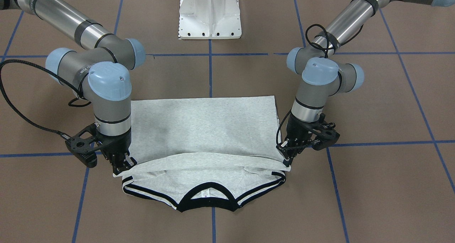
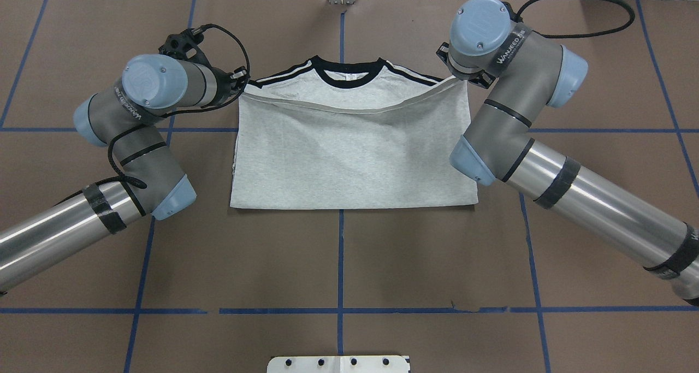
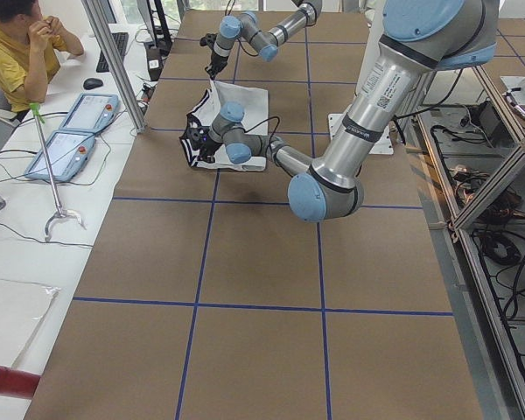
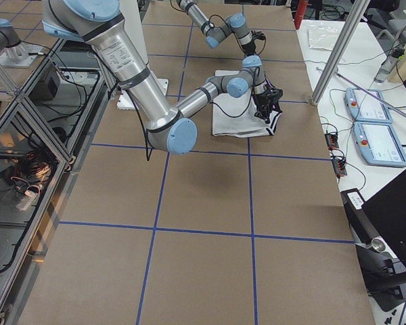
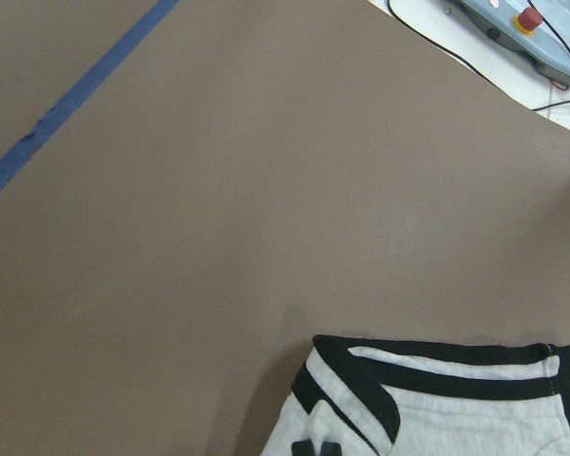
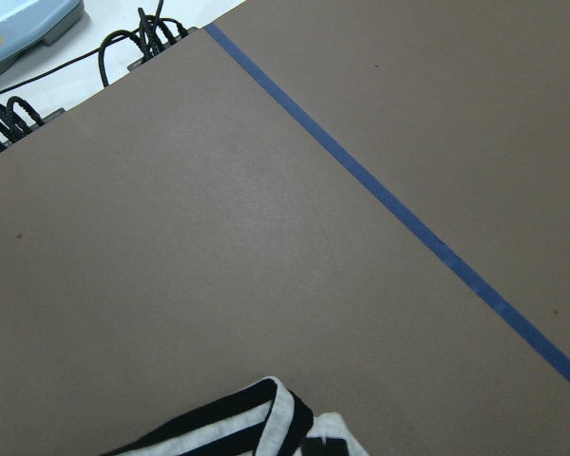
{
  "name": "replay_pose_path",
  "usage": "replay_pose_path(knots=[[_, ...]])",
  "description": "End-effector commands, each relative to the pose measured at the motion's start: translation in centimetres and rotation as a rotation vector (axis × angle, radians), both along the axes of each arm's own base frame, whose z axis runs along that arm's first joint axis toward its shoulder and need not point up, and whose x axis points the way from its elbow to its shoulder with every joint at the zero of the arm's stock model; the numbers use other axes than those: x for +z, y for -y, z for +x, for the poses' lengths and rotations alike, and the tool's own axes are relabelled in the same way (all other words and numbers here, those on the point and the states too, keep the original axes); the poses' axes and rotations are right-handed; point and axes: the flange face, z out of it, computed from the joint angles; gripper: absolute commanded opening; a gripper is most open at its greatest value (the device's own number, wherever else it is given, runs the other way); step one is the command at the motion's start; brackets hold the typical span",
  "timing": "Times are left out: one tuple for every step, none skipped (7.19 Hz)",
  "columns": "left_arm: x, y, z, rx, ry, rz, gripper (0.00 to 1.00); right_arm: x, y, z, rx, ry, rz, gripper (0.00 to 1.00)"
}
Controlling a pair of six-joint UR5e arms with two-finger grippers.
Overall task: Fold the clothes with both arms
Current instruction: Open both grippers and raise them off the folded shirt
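"Grey T-shirt lies on the brown table, hem folded up nearly to the collar. Grippers?"
"Each pinches a hem corner, left gripper and right gripper; lowering, then releasing, seems next."

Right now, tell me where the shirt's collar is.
Overhead view: the collar lies at the T-shirt's far edge on the centre tape line, between the left gripper and right gripper.

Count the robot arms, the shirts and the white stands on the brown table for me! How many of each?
Robot arms: 2, the left arm and the right arm
Shirt: 1
White stand: 1
Total: 4
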Motion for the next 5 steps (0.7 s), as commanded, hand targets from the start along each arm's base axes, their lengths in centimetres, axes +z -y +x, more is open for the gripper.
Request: replay_pose_path(knots=[[0.1, 0.8, -0.8, -0.010, 0.002, 0.010, 0.00, 1.0, 1.6, -0.4, 0.011, -0.001, 0.002, 0.00], [-0.2, 0.8, -0.8, -0.009, -0.003, 0.018, 0.00, 1.3, 2.4, 0.4, 0.017, 0.010, -0.001, 0.00], [-0.7, 1.2, -1.3, -0.018, -0.016, 0.031, 0.00, 1.2, 3.0, 1.2, 0.028, 0.013, -0.004, 0.00], [-0.2, 1.5, -1.5, -0.020, -0.011, 0.033, 0.00, 2.0, 3.4, 0.7, 0.024, 0.007, -0.022, 0.00], [0.0, 1.6, -1.4, -0.019, -0.018, 0.039, 0.00, 2.3, 3.7, 0.0, 0.026, 0.015, -0.015, 0.00]])
